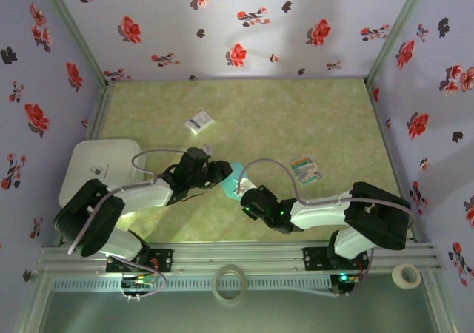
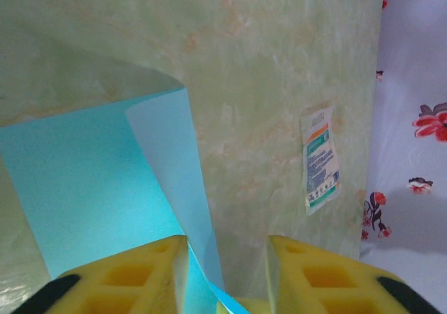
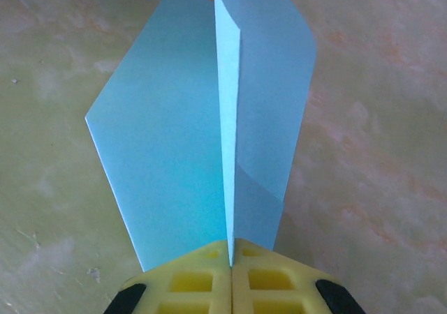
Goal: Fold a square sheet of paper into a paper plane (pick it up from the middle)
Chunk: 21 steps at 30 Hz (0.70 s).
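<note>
Right gripper [image 3: 230,251]: jaws clenched on the upright centre fold of the square sheet of paper [image 3: 174,139], with the yellow pads [image 3: 192,282] pressed together on the ridge. Two teal flaps spread to either side of the ridge over the green table [image 3: 56,188]. Left gripper [image 2: 227,265]: jaws released and apart, with a folded edge of the sheet passing between them. The sheet sits mid-table between both grippers. To its right lies a printed card [image 1: 305,170]. Farther back lies a small white card [image 1: 198,122].
</note>
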### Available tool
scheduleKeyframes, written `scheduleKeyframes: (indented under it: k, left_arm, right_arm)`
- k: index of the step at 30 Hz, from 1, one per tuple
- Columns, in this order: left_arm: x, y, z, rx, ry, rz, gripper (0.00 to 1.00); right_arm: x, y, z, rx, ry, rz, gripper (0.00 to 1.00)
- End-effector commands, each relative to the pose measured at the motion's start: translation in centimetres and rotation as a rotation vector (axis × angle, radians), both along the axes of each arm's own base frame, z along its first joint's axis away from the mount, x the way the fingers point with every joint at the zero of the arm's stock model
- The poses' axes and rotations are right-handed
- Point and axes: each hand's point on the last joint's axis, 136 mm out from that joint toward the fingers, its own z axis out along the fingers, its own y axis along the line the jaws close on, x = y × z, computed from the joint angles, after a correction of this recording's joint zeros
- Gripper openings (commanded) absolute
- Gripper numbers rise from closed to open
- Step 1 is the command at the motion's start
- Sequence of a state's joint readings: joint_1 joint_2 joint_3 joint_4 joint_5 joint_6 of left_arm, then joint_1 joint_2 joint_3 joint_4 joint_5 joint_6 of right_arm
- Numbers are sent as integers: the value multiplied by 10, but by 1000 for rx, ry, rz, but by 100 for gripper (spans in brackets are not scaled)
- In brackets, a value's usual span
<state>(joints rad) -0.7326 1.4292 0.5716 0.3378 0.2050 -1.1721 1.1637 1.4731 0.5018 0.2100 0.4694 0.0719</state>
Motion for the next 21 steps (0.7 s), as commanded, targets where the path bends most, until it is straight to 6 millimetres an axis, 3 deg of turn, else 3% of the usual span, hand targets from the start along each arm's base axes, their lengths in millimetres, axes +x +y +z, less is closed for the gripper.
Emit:
scheduleKeyframes:
  k: [1,10,21]
  left_arm:
    - [1,20,-1,56,-14,56,39]
    - [1,41,7,103,-36,104,45]
    - [2,32,1,94,-16,68,44]
  right_arm:
    - [1,0,-5,84,81,-40,6]
    - [-3,11,-9,270,338,-46,5]
    - [-1,17,-14,377,585,-86,5]
